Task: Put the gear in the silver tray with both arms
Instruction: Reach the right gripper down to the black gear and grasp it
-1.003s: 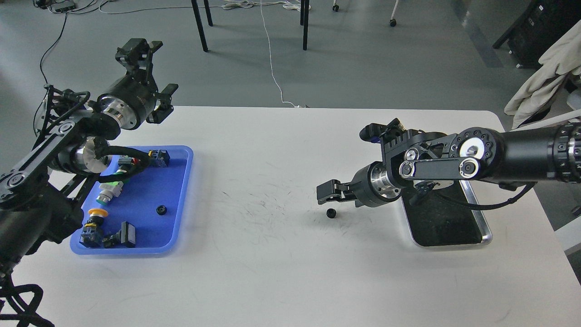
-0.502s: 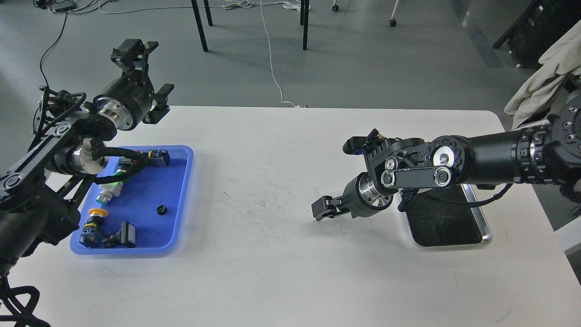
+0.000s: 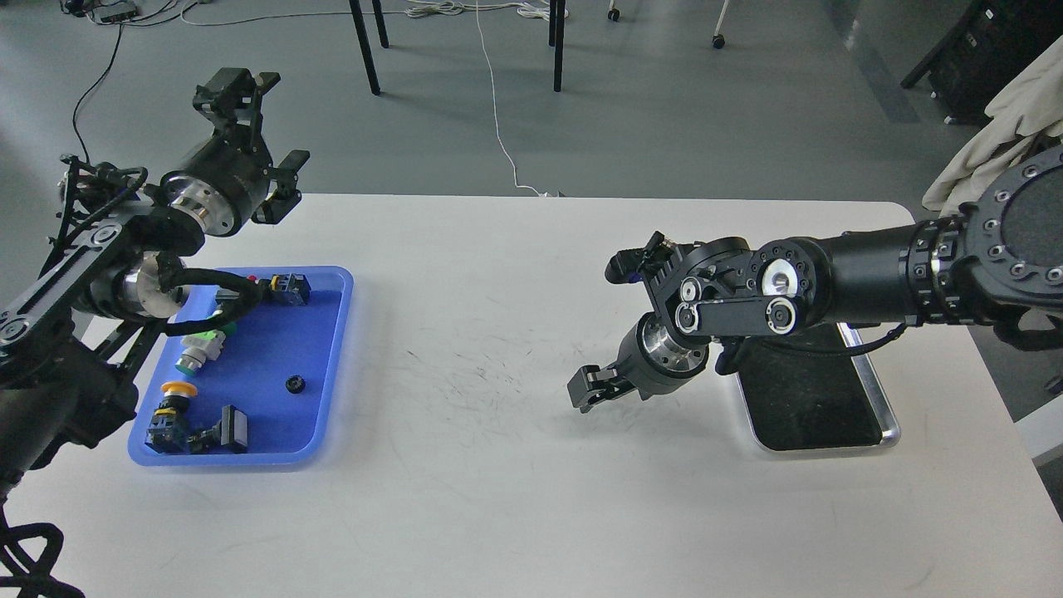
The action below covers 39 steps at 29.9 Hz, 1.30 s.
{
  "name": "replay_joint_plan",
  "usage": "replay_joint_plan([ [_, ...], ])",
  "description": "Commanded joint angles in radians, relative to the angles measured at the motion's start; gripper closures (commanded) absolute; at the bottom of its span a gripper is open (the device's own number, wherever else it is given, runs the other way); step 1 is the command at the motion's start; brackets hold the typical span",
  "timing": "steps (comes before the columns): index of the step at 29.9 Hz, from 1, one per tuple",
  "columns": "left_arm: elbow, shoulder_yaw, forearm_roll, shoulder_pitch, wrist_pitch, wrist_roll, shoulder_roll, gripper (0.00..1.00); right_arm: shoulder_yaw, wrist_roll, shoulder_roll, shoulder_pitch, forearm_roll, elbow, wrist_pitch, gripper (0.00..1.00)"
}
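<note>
The silver tray (image 3: pixel 884 404) lies at the right of the white table, its dark bottom partly covered by my right arm. My right gripper (image 3: pixel 588 389) is low on the table, left of the tray, over the spot where a small black gear lay. That gear is hidden under the fingers, and I cannot tell if they grip it. A second small black gear (image 3: pixel 293 384) lies in the blue tray (image 3: pixel 274 345). My left gripper (image 3: pixel 259 129) is open and empty, raised above the table's far left edge.
The blue tray at the left holds several push-button switches and black connector parts. A black cable from my left arm hangs over its far end. A beige cloth (image 3: pixel 1009 124) hangs at the far right beyond the table.
My right gripper came down and slightly left onto the loose gear, which no longer shows. My left gripper drew back a little toward the far left.
</note>
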Motion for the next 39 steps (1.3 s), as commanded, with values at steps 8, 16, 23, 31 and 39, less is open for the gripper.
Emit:
replay_joint_plan([
  [8, 0.0, 0.0, 0.0, 0.0, 0.002, -0.006, 0.001, 0.02, -0.014, -0.026, 0.003, -0.016, 0.002, -0.077, 0.0, 0.25],
  [16, 0.0, 0.0, 0.0, 0.0, 0.0, -0.006, 0.003, 0.02, -0.001, -0.023, 0.003, -0.017, 0.059, -0.075, 0.0, 0.26],
  [23, 0.0, 0.0, 0.0, 0.0, 0.002, -0.006, 0.003, 0.02, -0.001, -0.023, 0.003, -0.022, 0.085, -0.077, 0.0, 0.26],
  [31, 0.0, 0.001, 0.0, 0.002, 0.0, -0.013, 0.01, 0.02, -0.011, -0.024, 0.003, -0.071, 0.083, -0.107, -0.001, 0.26],
  [39, 0.0, 0.0, 0.0, 0.005, 0.0, -0.014, 0.01, 0.02, -0.006, -0.024, 0.003, -0.091, 0.083, -0.155, -0.009, 0.28],
])
